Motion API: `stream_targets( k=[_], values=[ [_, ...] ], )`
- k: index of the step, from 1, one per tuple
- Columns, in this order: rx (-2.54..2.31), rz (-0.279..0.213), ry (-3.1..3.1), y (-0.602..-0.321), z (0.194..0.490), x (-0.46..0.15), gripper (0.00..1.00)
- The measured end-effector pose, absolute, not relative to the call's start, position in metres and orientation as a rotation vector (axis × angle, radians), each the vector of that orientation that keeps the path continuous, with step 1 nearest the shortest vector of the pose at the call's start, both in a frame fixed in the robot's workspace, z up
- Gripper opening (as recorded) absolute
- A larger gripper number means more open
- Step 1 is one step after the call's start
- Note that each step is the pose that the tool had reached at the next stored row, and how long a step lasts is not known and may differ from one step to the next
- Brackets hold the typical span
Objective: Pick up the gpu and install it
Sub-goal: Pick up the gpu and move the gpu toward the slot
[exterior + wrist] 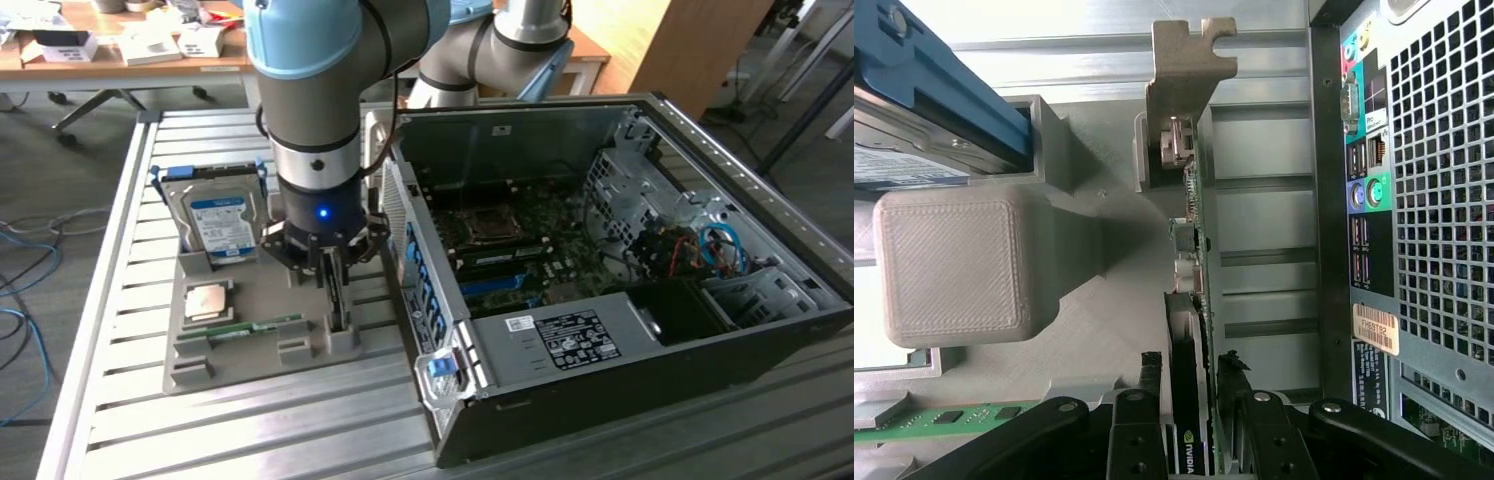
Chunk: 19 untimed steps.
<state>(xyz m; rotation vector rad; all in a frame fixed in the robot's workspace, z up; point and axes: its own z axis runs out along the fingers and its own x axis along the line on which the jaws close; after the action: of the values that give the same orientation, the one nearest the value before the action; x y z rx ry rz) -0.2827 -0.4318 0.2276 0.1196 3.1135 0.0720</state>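
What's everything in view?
thin gpu card with silver metal bracket: 1, dark edge, on edge in tray slot
silver hard drive with blue-white label: 1, silver, tray's far end
square processor chip: 1, tan-silver, tray middle
narrow green memory stick: 1, green, tray's near end
grey plastic tray: 1, grey, on table
open computer case: 1, black, exterior view's right
slatted metal table: 1, silver, under everything
robot arm: 1, grey and blue, above tray
gripper: 1, black, down at the gpu card
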Motion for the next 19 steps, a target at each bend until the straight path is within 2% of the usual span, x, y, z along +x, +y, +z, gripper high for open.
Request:
stream_targets(
  k=[19],
  values=[
    [0.12, 0.072, 3.114, -0.4318, 0.2275, -0.2825, 0.36]
  ],
)
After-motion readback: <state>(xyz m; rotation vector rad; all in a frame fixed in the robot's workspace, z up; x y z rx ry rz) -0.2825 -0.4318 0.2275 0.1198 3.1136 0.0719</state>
